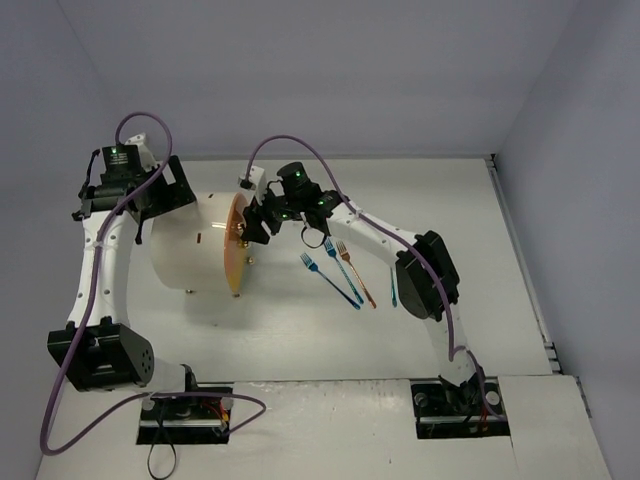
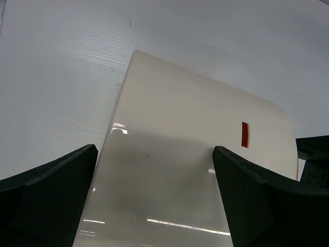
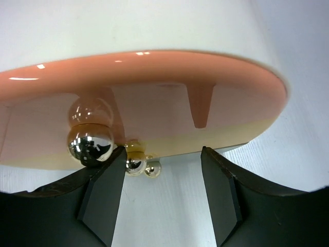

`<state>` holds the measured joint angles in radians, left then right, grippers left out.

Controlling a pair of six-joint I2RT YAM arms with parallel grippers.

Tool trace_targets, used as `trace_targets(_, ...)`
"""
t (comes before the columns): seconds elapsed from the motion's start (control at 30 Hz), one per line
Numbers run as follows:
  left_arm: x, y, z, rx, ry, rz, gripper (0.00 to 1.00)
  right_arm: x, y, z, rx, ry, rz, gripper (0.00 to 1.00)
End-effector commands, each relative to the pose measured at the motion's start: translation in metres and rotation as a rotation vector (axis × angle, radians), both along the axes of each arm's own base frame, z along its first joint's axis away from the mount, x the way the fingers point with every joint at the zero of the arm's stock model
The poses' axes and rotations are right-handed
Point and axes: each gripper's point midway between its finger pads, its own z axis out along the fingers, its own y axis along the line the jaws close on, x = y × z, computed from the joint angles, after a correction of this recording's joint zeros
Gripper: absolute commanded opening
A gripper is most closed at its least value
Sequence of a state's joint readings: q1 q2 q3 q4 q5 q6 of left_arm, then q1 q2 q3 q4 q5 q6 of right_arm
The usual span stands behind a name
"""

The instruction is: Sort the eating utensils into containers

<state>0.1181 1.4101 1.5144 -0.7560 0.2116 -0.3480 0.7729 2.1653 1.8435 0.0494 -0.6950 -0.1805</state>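
Observation:
The cream-white drum cabinet lies on its side, its round orange front facing right; no drawer is slid out. Two blue forks and a copper fork lie on the table to its right. My right gripper is open just in front of the orange front. In the right wrist view a small brass knob sits beside the left finger. My left gripper is open over the cabinet's cream body and holds nothing.
A larger brass knob and another small one stick out of the front. A small blue utensil lies by the right arm's elbow. An orange slot mark shows on the cabinet body. White walls enclose the table.

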Motion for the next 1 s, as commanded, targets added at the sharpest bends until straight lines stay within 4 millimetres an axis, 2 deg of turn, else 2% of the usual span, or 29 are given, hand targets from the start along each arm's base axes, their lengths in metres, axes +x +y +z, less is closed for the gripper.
trace_targets(0.0,0.0,0.009,0.072,0.086,-0.188,0.015,0.93,0.01,-0.018,0.069,0.115,-0.102,-0.066,0.58)
trace_targets(0.13,-0.013,0.013,0.113,0.176,-0.295,0.006,0.93,0.008,-0.047,0.056,0.087,-0.052,-0.104,0.58)
trace_targets(0.2,-0.018,0.01,0.122,0.209,-0.319,-0.005,0.93,0.005,-0.053,0.048,0.071,-0.034,-0.109,0.59)
trace_targets(0.3,-0.028,-0.004,0.131,0.269,-0.349,-0.057,0.93,0.0,-0.059,0.03,0.041,-0.006,-0.11,0.59)
trace_targets(0.37,-0.035,-0.026,0.119,0.283,-0.335,-0.132,0.93,-0.006,-0.058,0.012,0.024,0.03,-0.087,0.59)
trace_targets(0.4,-0.038,-0.032,0.121,0.287,-0.344,-0.15,0.93,-0.006,-0.057,0.007,0.019,0.042,-0.082,0.59)
trace_targets(0.5,-0.048,-0.048,0.1,0.364,-0.307,-0.194,0.93,-0.005,-0.051,-0.013,0.001,0.077,-0.071,0.58)
trace_targets(0.73,-0.055,-0.075,0.064,0.43,-0.237,-0.242,0.93,-0.006,-0.023,-0.028,0.009,0.107,-0.031,0.57)
trace_targets(0.8,-0.054,-0.074,0.057,0.462,-0.215,-0.22,0.93,-0.008,-0.015,-0.038,0.003,0.124,-0.019,0.57)
trace_targets(0.97,-0.052,-0.069,0.042,0.492,-0.185,-0.164,0.93,-0.012,0.001,-0.048,0.003,0.141,-0.002,0.56)
